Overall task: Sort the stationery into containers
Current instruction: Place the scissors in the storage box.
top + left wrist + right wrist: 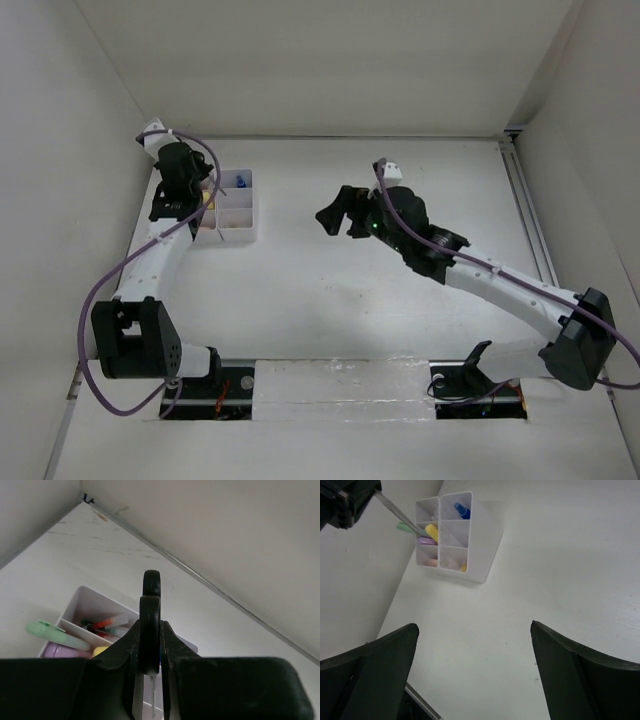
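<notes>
The black-handled scissors (151,607) are clamped, blades downward, in the left gripper (190,195) above the white six-compartment plastic organiser tray (481,550), which is partly hidden by that arm. A green highlighter (50,631), a yellow highlighter (432,532) and a blue-capped clear tube (462,510) are stood in the tray. The right gripper (475,670) is spread wide, empty, well apart from the tray.

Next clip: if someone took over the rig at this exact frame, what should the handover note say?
Left pincer: shut on the black-handled scissors, blades pointing down toward the white organiser tray.
Right pincer: open, empty, well apart from the tray.
Done: green highlighter, yellow highlighter, purple highlighter, blue-capped tube and red-tipped pens sit in tray compartments.
Left to do: lower the scissors into a compartment and release; I cannot tell whether the tips are inside yet.
</notes>
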